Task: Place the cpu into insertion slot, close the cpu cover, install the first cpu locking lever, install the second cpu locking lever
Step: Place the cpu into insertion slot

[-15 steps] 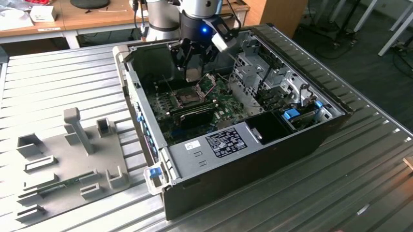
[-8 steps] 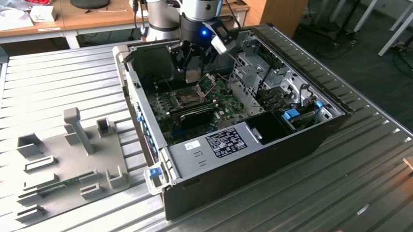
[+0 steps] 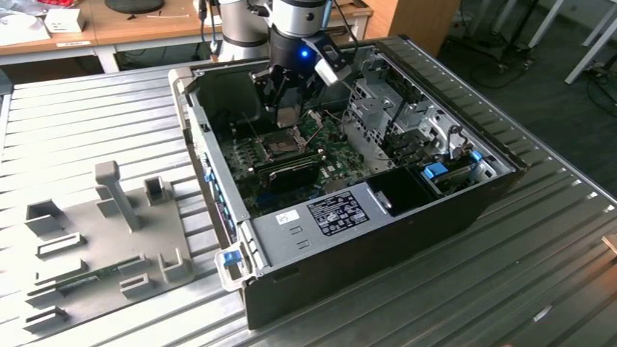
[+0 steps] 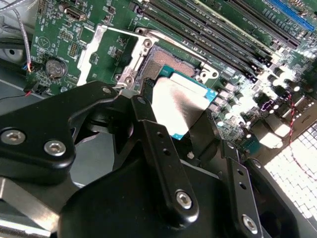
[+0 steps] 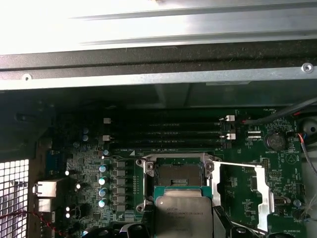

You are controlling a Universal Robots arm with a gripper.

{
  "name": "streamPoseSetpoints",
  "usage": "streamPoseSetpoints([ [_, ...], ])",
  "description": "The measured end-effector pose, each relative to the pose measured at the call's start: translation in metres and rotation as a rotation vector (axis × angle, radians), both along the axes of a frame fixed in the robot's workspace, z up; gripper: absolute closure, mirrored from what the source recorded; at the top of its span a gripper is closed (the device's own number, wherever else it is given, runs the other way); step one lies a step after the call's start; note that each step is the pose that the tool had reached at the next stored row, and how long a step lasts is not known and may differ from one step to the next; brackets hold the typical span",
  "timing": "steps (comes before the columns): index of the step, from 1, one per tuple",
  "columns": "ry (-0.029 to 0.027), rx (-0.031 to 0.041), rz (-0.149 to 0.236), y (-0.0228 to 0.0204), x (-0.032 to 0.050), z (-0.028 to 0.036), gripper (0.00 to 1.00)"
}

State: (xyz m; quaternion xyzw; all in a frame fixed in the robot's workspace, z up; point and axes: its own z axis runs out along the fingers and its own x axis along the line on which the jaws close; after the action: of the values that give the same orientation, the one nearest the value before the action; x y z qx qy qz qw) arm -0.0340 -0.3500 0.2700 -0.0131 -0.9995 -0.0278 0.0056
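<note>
Second wrist view first: the tool (image 4: 181, 124) is clamped on the chip (image 4: 184, 96), two black fingers pinching opposite edges, and the chip hangs flat close over the socket (image 4: 163, 62) without sitting in it. So, as I judge it, the job is only partly done. The chip is not seated, the cover (image 4: 90, 53) lies swung open beside the socket, and neither locking lever is fastened (I can't make out how the levers lie). The chip's top is a smooth, dull silvery plate on a thin teal-edged square. The socket is a dark, finely grained square inside a bright metal rim with screw heads at its corners. The cover is a thin, shiny frame with a square window. All of it sits on a green circuit board (image 3: 333, 155) inside an open black computer case (image 3: 386, 238) on a ribbed metal surface (image 3: 77, 123).
</note>
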Motion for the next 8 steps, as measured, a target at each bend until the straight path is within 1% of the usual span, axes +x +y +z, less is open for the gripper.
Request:
streamPoseSetpoints([
  [8, -0.0006, 0.0004, -0.001, 0.0009, -0.0022, -0.001, 0.46],
])
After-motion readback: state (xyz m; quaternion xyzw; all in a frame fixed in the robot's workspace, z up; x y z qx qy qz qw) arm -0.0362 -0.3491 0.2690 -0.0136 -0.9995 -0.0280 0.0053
